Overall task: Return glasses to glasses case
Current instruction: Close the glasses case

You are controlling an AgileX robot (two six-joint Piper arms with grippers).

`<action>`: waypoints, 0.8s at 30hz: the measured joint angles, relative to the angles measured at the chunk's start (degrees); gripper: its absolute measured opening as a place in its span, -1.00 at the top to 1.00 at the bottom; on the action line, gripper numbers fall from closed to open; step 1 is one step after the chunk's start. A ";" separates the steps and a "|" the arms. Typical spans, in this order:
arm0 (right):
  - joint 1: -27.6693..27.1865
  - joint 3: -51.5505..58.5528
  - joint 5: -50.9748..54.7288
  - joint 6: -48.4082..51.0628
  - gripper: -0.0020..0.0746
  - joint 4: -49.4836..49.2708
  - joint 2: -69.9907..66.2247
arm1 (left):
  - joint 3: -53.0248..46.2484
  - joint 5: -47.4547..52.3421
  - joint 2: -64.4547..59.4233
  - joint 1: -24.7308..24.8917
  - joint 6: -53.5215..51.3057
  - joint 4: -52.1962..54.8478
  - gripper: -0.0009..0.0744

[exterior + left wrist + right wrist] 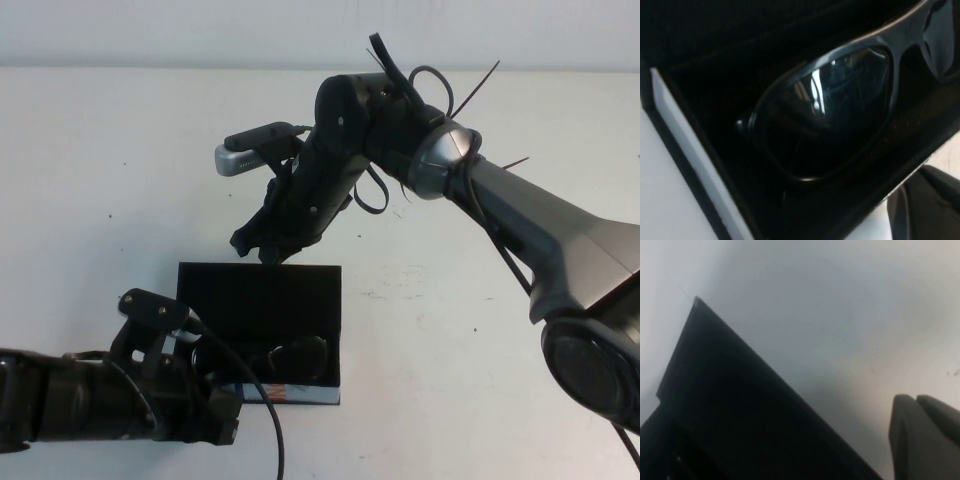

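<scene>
The glasses case (300, 290) lies open in the high view, left of the table's middle, with its lid raised behind it. The dark glasses (270, 358) lie inside it, and one lens (830, 110) fills the left wrist view. The case's white strip (285, 393) faces the near side and also shows in the left wrist view (695, 150). My left gripper (220, 405) is at the case's near left corner, close against its wall. My right gripper (258, 248) is shut and empty, just above the lid's far edge (740, 415). Its tips (916, 399) show pressed together.
The white table (450, 330) stretches to the right of the case and behind it. My right arm (520, 220) reaches in from the right, over the table's middle. A cable (265, 410) loops from my left arm across the case's near edge.
</scene>
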State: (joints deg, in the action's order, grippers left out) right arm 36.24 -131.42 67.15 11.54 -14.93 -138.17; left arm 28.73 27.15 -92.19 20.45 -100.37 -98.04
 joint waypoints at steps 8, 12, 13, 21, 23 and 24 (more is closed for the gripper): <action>-0.13 -1.78 2.51 0.00 0.98 -0.70 0.23 | 0.00 -0.27 0.00 0.09 0.00 0.13 0.97; 0.15 -2.05 3.18 0.00 0.98 -2.04 1.04 | 0.00 -0.93 0.00 0.09 0.00 0.13 0.98; 0.29 -2.05 3.21 0.00 0.98 -2.12 1.22 | 0.00 -0.98 0.00 0.09 0.00 0.02 0.98; 3.21 1.54 3.34 -2.37 0.98 -2.40 4.22 | 0.00 -0.98 0.00 0.09 0.00 -0.07 0.98; 3.75 3.66 3.44 -2.91 0.98 -2.42 5.40 | 0.00 -0.98 0.00 0.09 0.00 -0.07 0.98; 3.99 4.79 3.44 -3.44 0.98 -2.52 6.00 | 0.00 -0.98 0.00 0.09 -0.08 -0.07 0.98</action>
State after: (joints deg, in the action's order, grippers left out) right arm 40.23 -126.63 70.59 8.10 -17.45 -132.17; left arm 28.73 26.16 -92.19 20.54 -100.45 -98.11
